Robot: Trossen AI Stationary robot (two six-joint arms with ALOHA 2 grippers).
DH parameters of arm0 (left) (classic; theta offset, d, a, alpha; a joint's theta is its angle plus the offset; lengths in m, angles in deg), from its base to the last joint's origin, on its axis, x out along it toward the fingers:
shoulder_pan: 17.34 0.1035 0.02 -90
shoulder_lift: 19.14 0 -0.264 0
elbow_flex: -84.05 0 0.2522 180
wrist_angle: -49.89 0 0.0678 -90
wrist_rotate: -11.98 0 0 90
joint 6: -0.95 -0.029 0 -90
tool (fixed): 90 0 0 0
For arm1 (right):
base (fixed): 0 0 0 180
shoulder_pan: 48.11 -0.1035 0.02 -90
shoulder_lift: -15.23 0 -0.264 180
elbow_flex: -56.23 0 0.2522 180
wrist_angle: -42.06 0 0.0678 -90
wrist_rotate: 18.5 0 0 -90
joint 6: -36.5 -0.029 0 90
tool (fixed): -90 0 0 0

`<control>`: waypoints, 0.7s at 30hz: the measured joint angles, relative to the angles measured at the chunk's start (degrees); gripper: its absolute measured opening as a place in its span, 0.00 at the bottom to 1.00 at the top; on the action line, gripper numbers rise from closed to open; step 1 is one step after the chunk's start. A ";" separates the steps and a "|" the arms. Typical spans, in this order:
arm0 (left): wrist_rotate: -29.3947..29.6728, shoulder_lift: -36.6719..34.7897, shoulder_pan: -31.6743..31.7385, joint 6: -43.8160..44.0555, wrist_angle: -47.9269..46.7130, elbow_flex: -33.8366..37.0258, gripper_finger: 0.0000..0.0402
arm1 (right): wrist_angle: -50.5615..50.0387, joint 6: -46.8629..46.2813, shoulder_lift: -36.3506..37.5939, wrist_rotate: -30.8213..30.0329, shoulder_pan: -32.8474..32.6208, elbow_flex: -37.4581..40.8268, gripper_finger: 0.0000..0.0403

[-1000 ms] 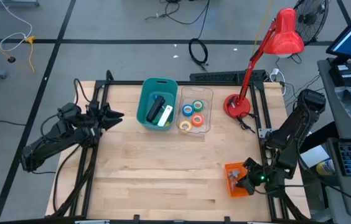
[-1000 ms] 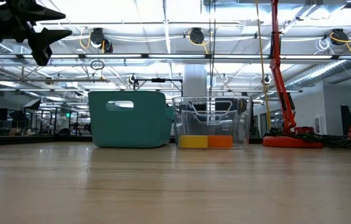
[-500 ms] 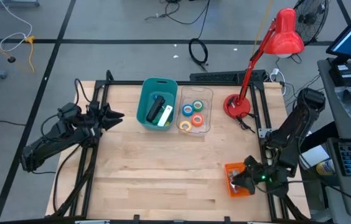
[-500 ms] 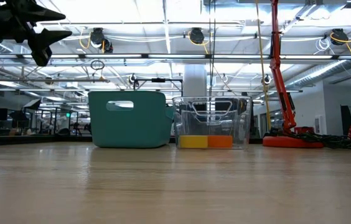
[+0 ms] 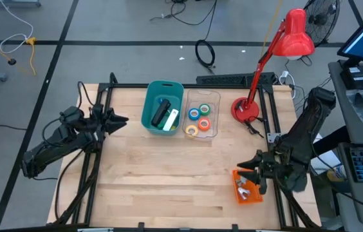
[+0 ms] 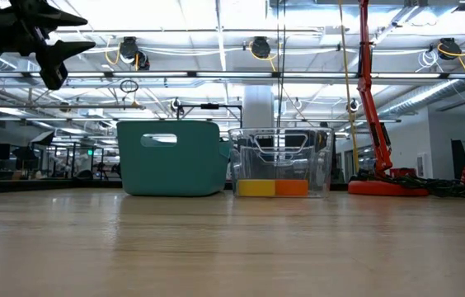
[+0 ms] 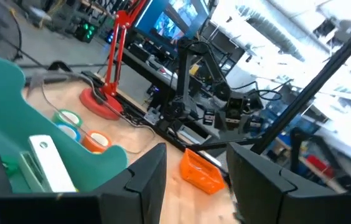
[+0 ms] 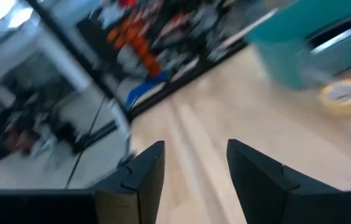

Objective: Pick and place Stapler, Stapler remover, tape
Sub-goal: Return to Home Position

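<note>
Tabletop: pale wooden table (image 5: 156, 187) seen from above, with one dark robot arm at each side.
Right gripper: the right gripper (image 5: 242, 173) hangs high above a small orange plastic bin (image 5: 251, 200), its two fingers spread apart with nothing between them.
Left gripper: the left gripper (image 5: 122, 119) waits at the opposite side of the table, fingers parted and empty, tips pointing at a teal plastic bin (image 5: 149, 96) just ahead of it.
Stapler: a long black bar-shaped stapler (image 5: 159, 114) lies inside the teal bin, well away from the right gripper.
Tape: four small ring-shaped tape rolls (image 5: 204, 122) sit in a clear plastic tray (image 5: 215, 103) right beside the teal bin, on the side nearer the right gripper.
Stapler removers: small pale pieces lie in the orange bin under the right gripper, too small to identify.
Stage: sorting looks finished; only parking the right arm seems left.
Risk: if the gripper came back down to the orange bin's rim, swinging sideways before rising could hook a spread finger on it. That could drag or tip the light bin and spill its contents.
</note>
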 joint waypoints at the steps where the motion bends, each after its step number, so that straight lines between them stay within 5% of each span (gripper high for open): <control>1: -0.14 0.00 0.00 1.27 0.00 0.00 0.42 | 0.02 1.84 1.39 4.26 1.45 0.00 0.42; 12: -10.10 -0.02 0.00 -6.31 0.85 0.00 0.42 | -0.76 20.01 12.25 47.52 32.37 0.00 0.42; 21: -8.75 0.00 1.82 -11.46 1.00 0.00 0.42 | -1.59 28.20 17.25 70.02 58.10 0.00 0.42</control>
